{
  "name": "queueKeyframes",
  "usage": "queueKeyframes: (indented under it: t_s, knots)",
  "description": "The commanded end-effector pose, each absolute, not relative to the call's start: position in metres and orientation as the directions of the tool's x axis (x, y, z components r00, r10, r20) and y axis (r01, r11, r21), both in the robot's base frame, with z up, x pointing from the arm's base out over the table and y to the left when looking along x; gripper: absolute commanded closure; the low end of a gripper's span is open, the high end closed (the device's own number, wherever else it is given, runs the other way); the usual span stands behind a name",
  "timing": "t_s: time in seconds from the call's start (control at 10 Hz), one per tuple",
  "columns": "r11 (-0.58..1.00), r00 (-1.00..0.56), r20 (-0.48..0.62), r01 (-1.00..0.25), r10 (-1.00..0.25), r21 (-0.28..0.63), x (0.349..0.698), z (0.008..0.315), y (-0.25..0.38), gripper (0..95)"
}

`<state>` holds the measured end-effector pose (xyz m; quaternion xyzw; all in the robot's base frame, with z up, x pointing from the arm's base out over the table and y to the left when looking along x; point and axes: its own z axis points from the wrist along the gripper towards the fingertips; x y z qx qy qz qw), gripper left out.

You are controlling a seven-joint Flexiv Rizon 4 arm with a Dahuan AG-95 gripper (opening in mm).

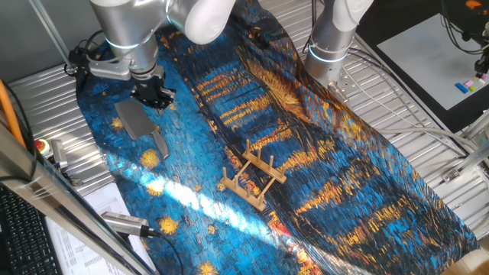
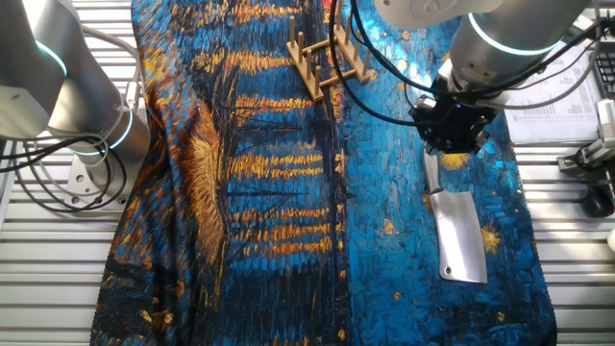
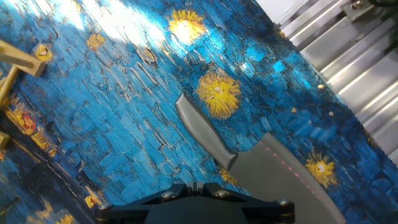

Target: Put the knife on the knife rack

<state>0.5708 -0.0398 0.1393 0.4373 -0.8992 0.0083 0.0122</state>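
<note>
Blue and gold painted cloth covered most of the ribbed metal table, draped in folds from one end to the other. Above it stood the silver-grey arm, bent down over the side of the cloth away from the rack, with a second arm's base planted at the cloth's far edge in one fixed view.

The gripper hung beside the knife, its black fingers well above the cloth. It was not touching the handle; the hand view showed only the black base of the fingers along the bottom edge, and the fingertips were hidden in every view, so I cannot tell how wide the jaws stood.

The knife lay flat on the cloth, broad dull-grey blade pointing away from the rack and short silvery handle pointing away from the gripper. In the hand view the handle ran diagonally across the blue cloth beside a yellow painted star.

The knife rack sat upright on the cloth, well apart from the knife, its light wooden pegs and crossbars standing free with nothing in the slots.
</note>
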Motion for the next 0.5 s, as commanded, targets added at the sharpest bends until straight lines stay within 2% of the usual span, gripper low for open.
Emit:
queueKeyframes:
  t_s: [0.1,0.5]
  knots:
    - [0.616,-0.616,0.046,-0.788,-0.787,-0.016,0.5702,0.1387,-0.0402,95.0]
    - [0.605,-0.606,0.05,-0.796,-0.794,-0.026,0.5711,0.1326,-0.0413,95.0]
